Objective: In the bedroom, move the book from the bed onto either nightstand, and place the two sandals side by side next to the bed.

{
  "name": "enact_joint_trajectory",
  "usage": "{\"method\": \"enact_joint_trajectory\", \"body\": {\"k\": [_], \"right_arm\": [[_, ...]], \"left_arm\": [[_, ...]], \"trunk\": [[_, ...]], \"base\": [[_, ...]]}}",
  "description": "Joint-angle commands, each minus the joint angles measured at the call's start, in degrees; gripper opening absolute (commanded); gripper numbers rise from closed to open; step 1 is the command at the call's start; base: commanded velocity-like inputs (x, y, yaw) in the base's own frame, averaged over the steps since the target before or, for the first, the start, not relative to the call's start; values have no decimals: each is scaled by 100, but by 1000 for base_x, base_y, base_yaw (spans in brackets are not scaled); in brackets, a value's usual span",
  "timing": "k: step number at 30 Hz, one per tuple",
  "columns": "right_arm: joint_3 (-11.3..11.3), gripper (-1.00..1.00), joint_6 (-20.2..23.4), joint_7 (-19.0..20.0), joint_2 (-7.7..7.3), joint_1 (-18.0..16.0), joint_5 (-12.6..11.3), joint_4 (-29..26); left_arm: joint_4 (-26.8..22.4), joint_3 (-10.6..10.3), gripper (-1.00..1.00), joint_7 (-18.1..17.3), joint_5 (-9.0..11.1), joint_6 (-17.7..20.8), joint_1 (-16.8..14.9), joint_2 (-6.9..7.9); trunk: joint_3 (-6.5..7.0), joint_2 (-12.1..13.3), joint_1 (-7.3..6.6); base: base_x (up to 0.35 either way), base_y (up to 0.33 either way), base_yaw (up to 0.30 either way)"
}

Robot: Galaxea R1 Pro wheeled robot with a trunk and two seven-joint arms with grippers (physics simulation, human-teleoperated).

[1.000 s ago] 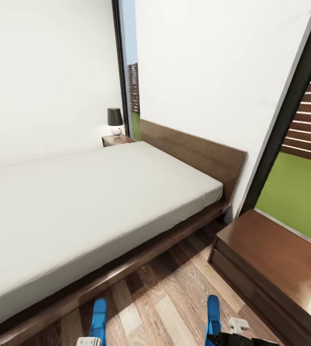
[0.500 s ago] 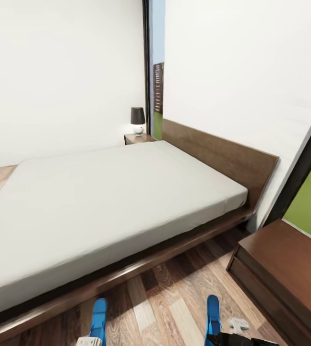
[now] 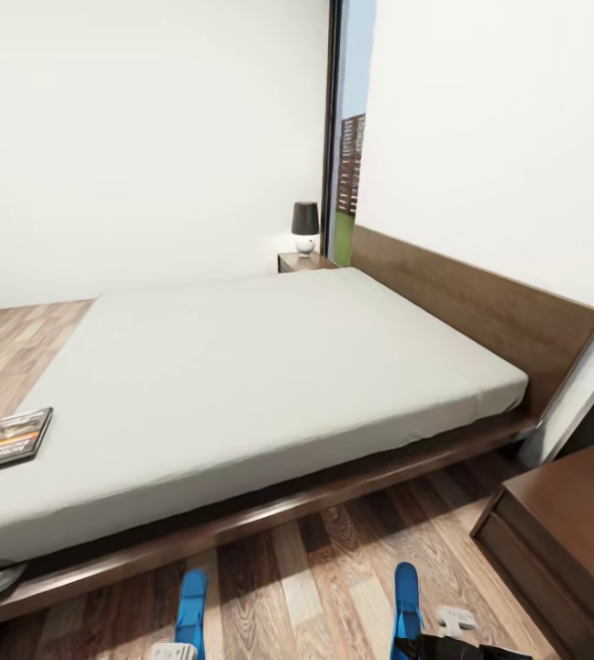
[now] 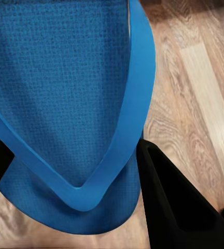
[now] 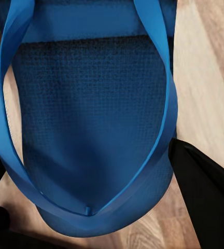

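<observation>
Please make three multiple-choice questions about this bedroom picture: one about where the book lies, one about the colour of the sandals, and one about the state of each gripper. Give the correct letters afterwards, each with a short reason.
1. Where does the book lie?
A. on the mattress of the bed, near its foot end
B. on the nightstand beside the lamp
C. on the wood floor

2. What colour are the two sandals?
A. red
B. bright blue
C. black

3. What is the state of each gripper?
A. both open and empty
B. one holds the book
C. each holds one sandal

Answers:
1 A: the book rests on the grey mattress of the bed, far from the headboard.
2 B: the left sandal and the right sandal are both blue.
3 C: the left gripper and the right gripper each have dark fingers on either side of a sandal.
</observation>
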Motion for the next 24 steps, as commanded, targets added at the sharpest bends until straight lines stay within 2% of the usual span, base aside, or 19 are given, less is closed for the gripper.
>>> {"method": "enact_joint_trajectory", "body": {"k": [1, 24], "right_arm": [[-51, -100, -6, 18, -4, -7, 30, 14], [-49, -100, -6, 18, 0, -7, 29, 16]], "left_arm": [[8, 29, -100, -30, -21, -19, -5, -1], [8, 29, -100, -30, -29, -19, -5, -10]], "trunk": [[-7, -2, -1], [-66, -2, -1]], "base": [[0, 0, 289], [0, 0, 289]]}}
